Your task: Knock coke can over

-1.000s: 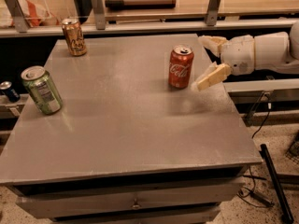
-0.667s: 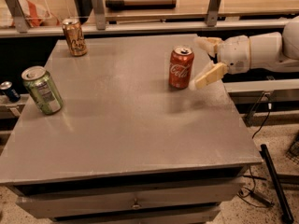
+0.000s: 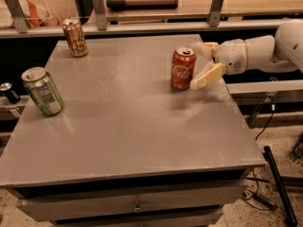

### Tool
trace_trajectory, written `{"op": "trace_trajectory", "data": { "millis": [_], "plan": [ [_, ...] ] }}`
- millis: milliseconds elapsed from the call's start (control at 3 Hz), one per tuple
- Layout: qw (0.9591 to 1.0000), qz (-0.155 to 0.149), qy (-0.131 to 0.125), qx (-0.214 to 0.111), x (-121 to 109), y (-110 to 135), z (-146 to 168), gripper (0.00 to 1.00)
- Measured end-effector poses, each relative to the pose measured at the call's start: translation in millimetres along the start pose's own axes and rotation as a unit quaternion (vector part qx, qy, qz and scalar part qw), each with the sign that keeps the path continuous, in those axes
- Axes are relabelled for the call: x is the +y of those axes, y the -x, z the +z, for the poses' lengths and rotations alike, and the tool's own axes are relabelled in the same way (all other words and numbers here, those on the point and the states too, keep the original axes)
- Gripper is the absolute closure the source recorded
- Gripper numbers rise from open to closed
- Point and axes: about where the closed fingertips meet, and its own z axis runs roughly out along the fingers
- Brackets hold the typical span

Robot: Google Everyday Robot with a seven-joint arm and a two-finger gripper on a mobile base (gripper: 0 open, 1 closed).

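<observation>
The coke can point(image 3: 182, 68), red-orange with white script and a silver top, stands upright on the grey table point(image 3: 128, 126), right of centre toward the back. My gripper point(image 3: 199, 65) reaches in from the right, open, with its cream fingers spread. One finger point(image 3: 207, 76) is low beside the can's right side, the other point(image 3: 203, 48) is up near the can's top. The can sits just left of the fingertips, very close to them.
A gold-brown can point(image 3: 75, 37) stands at the table's back left. A green can point(image 3: 42, 91) stands at the left edge. A small dark can point(image 3: 9, 92) sits off the table to the left. A shelf rail point(image 3: 156, 25) runs behind the table.
My gripper has moved left, closer to the coke can. The can has stayed upright in place.
</observation>
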Motion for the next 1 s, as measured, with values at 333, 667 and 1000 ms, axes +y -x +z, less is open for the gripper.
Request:
{"op": "trace_trajectory", "data": {
  "millis": [333, 667, 1000],
  "plan": [
    [0.9998, 0.017, 0.011, -0.007, -3.7, -5.3, 1.5, 0.00],
    [0.9993, 0.026, 0.020, -0.016, -4.6, -7.4, 3.6, 0.00],
    [0.9991, 0.027, 0.020, -0.025, -3.2, -6.9, 4.1, 0.00]
  ]
}}
